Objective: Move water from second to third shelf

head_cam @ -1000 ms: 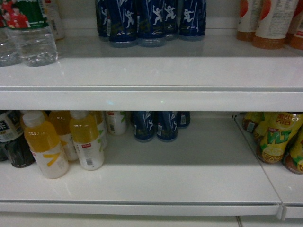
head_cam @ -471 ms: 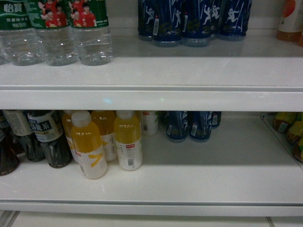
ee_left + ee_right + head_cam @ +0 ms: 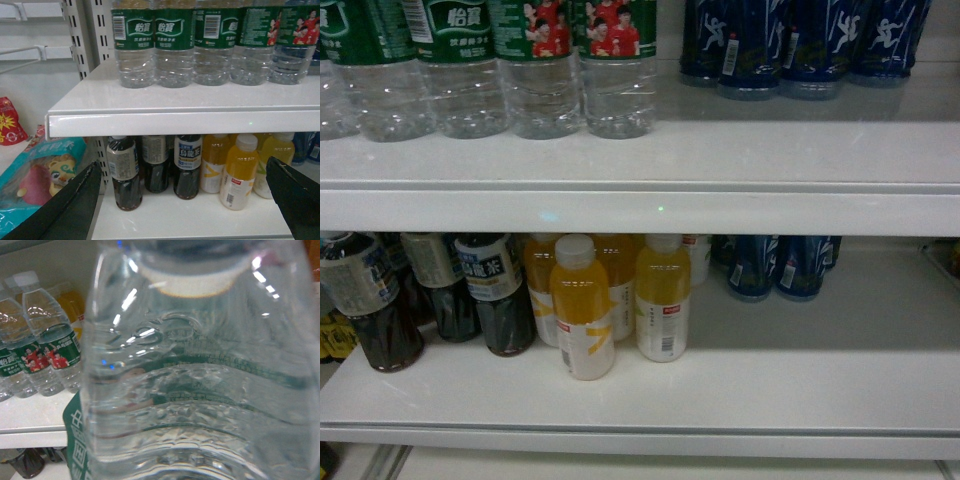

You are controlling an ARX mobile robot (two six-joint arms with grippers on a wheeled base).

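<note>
Close up, water (image 3: 200,390) fills right pincer's view.

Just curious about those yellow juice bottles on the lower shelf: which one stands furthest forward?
The yellow juice bottle with the white cap, left of the front pair, stands nearest the shelf edge. Its neighbour sits slightly further back, and the others stand behind them.

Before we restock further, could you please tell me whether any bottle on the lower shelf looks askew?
No: the front orange juice bottle stands upright, and the leftmost dark tea bottle does too. The water bottles on the shelf above stand upright.
</note>
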